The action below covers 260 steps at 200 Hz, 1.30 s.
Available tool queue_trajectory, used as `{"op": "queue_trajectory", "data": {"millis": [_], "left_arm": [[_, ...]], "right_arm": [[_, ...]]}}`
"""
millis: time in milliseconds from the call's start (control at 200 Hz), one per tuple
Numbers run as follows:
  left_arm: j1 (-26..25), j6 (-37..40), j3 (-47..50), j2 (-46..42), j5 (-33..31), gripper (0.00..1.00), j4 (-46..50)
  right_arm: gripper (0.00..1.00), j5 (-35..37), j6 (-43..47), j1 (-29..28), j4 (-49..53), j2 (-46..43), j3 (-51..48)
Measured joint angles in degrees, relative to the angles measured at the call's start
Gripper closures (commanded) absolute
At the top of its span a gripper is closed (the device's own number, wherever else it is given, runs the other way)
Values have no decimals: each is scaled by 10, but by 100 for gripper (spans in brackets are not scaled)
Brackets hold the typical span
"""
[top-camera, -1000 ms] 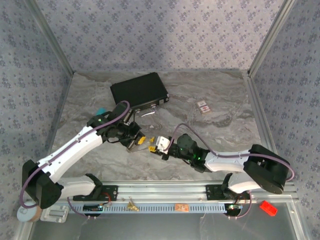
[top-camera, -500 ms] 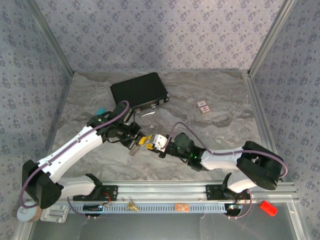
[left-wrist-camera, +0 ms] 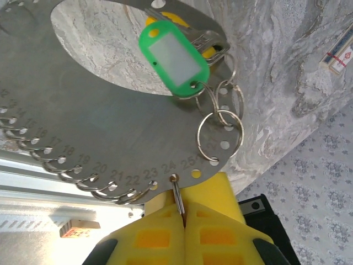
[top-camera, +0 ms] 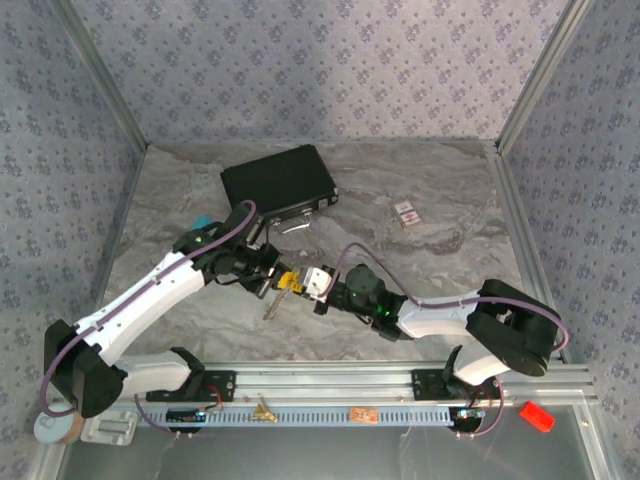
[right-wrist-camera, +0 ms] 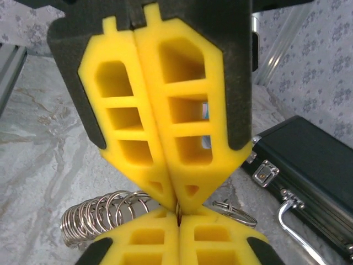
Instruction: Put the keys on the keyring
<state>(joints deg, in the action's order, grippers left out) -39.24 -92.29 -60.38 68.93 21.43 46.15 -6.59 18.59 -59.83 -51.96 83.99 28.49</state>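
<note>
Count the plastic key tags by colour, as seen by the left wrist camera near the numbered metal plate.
Green key tag: 1
Yellow key tag, mostly hidden behind the green one: 1
Total: 2

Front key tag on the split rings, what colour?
Green, with a pale window; the key tag shows best in the left wrist view.

Green and yellow-headed keys [left-wrist-camera: 174, 58] on the keyring [left-wrist-camera: 220, 132], linked silvery loops.
</note>
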Motion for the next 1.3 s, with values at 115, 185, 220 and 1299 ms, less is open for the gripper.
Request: {"op": "queue_trajectory", "data": {"millis": [115,185,220,1299], "left_arm": [[0,-2,8,-10,-12,55,-10],[3,4,11,-29,-40,40,-13],[8,17,11,-43,-66,36,-15],[33,1309,321,-237,23,61,-357]], "right_arm": [[100,0,1,0,-1,2,2],[100,-2,1,0,-1,2,3],[100,-3,0,0,-1,2,3],[100,-224,15,86,176,-35,47]]}}
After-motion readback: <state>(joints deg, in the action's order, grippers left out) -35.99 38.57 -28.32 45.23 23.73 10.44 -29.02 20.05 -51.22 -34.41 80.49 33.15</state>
